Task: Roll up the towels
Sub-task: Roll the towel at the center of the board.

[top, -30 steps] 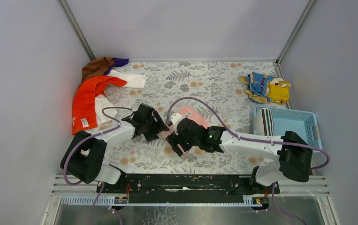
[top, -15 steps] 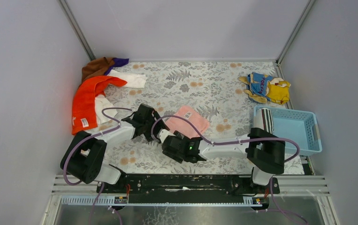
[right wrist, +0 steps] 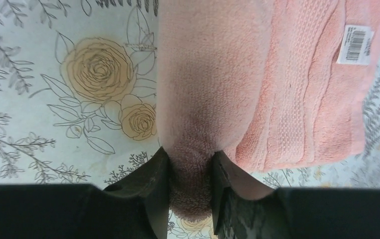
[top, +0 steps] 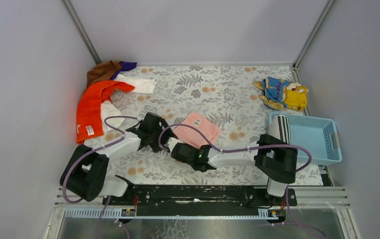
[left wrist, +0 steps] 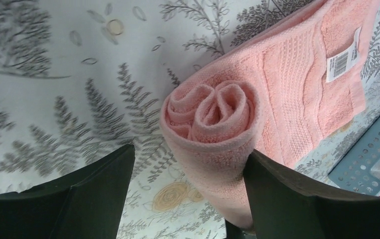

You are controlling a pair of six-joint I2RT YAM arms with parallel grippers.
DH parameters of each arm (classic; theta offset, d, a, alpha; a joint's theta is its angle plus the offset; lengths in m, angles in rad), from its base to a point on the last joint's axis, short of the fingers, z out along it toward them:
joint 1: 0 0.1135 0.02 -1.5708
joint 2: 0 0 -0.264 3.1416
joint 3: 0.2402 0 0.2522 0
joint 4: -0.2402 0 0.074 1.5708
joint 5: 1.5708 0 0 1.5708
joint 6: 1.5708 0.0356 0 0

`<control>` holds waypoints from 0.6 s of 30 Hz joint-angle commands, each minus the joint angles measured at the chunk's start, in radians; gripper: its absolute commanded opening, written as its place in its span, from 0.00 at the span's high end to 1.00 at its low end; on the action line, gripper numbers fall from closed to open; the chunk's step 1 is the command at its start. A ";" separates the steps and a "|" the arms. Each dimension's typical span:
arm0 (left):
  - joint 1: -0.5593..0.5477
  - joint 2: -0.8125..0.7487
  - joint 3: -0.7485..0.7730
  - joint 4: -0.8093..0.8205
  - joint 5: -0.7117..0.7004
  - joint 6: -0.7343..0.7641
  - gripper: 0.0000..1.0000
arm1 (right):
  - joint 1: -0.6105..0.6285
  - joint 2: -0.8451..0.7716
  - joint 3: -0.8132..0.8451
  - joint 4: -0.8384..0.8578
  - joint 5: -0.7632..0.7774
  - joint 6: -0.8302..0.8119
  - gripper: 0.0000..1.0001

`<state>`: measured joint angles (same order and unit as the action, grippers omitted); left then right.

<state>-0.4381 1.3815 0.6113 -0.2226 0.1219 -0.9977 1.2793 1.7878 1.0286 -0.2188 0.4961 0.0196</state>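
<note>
- The pink towel (top: 197,128) is lying in the middle of the top view on the flowered table (top: 227,84), and it is only partly rolled. The left wrist view is showing a loose spiral at its near end, while a flat stretch bearing the white tag (left wrist: 342,62) is trailing off toward the upper right of that frame.
- A striped towel (top: 280,130) is sitting rolled in the blue basket (top: 322,137) at the right of the top view, so that one is looking finished.
- The orange towel (top: 95,102), brown towel (top: 103,71), purple towel (top: 127,65) and white towel (top: 135,84) are lying unrolled in a heap at the upper left, all waiting their turn.
- By my reckoning the task is sitting well short of halfway: one roll is done, one is under way, and four are untouched.
- The right gripper (right wrist: 190,169) is pinching the end of the pink roll at the bottom centre of its own view. Its jaws are drawn close together, with the terry bunching between them.
- The left gripper (left wrist: 190,154) is standing with its jaws well apart at the bottom of its view, straddling the spiral end of the roll. The right-hand finger is sitting just beside the roll, perhaps brushing it, and the left-hand finger is hanging clear over the table, so it is gripping nothing.
- A blue-and-yellow bundle (top: 281,93) is lying at the upper right of the top view. I cannot tell what it is.
</note>
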 commanded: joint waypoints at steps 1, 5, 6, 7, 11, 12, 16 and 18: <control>0.001 -0.106 -0.033 -0.180 -0.116 0.019 0.21 | -0.070 0.009 -0.024 0.016 -0.463 0.059 0.72; 0.012 -0.217 -0.016 -0.244 -0.141 0.031 0.17 | -0.149 -0.026 -0.042 0.041 -0.700 0.108 0.75; 0.016 -0.234 -0.012 -0.262 -0.145 0.036 0.16 | -0.174 -0.029 -0.047 0.051 -0.758 0.125 0.75; 0.017 -0.251 -0.009 -0.278 -0.147 0.040 0.16 | -0.195 -0.026 -0.046 0.052 -0.814 0.141 0.75; 0.018 -0.322 -0.013 -0.326 -0.142 0.035 0.14 | -0.265 0.013 -0.039 0.057 -0.992 0.197 0.75; 0.018 -0.340 -0.016 -0.332 -0.143 0.033 0.14 | -0.277 0.025 -0.039 0.064 -1.034 0.206 0.76; 0.019 -0.378 -0.024 -0.346 -0.154 0.026 0.13 | -0.334 0.060 -0.059 0.127 -1.187 0.271 0.76; 0.019 -0.366 -0.026 -0.339 -0.142 0.023 0.12 | -0.368 0.081 -0.067 0.155 -1.241 0.301 0.76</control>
<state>-0.4244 1.0161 0.5961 -0.5247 0.0010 -0.9783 0.9501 1.7893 1.0172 -0.0326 -0.4816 0.2161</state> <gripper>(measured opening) 0.873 0.347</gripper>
